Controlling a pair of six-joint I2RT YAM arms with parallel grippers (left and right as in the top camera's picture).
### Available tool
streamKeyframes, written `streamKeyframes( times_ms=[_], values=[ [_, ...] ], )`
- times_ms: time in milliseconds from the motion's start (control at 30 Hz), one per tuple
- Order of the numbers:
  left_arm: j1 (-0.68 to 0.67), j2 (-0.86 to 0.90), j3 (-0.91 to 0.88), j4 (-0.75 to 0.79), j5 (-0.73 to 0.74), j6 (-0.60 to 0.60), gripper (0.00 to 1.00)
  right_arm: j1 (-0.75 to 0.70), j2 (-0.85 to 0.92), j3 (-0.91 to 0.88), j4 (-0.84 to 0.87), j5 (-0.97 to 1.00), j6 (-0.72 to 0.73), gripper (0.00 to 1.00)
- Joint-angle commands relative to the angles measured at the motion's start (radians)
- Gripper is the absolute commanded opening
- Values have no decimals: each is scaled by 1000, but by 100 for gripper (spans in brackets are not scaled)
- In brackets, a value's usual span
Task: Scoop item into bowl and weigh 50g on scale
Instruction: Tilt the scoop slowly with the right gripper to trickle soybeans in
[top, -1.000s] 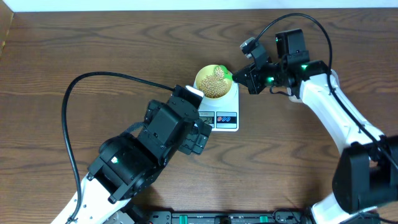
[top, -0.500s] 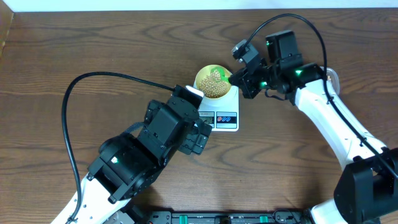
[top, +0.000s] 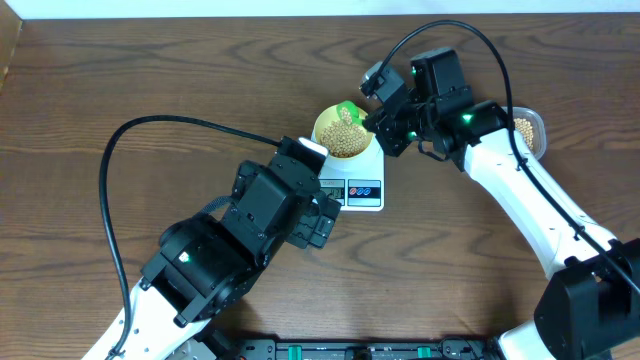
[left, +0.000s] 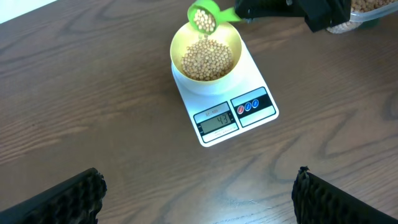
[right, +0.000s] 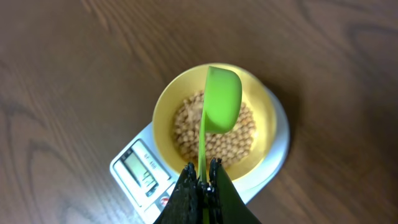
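While the right gripper is closed firmly on the handle of a green scoop tilted above the bowl, the bowl stands on the scale at the upper centre of the left wrist view, with beans inside. The left gripper is wide open and holds nothing.

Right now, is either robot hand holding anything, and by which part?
The right hand pinches a green scoop by its handle's end, above the bowl. The left hand holds nothing.
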Motion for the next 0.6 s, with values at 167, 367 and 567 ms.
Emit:
streamKeyframes(
  times_ms=[167, 367, 567],
  values=[
    [3, 2, 5, -3, -10, -2, 98, 6, -15, 26, -12, 31, -20, 1],
    [3, 2, 5, -3, -10, -2, 98, 6, -15, 26, -15, 30, -4, 1],
    [3, 2, 5, -3, -10, -2, 98, 6, -15, 26, -42, 27, -1, 1]
  ],
)
